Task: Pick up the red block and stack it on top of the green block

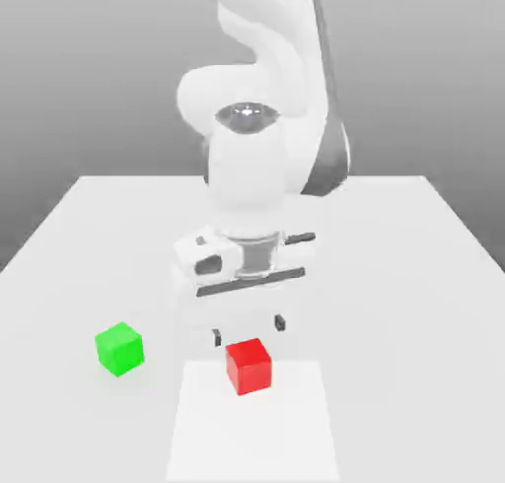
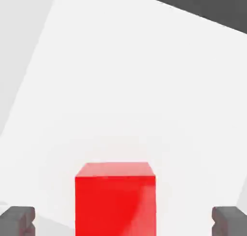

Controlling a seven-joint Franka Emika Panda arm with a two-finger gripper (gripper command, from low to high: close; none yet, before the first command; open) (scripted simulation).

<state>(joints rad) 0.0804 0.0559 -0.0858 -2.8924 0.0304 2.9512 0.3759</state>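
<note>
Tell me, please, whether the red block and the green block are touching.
Apart: the exterior view shows bare table between the red block and the green block.

A pale, plain table (image 1: 395,304) stretches toward a gray backdrop (image 1: 69,77). The backdrop darkens toward the table's far edge, and a brighter white patch (image 1: 252,437) lies on the tabletop.

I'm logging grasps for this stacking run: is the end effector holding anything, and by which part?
Nothing is held: the end effector is open, with gaps either side of the red block.
</note>
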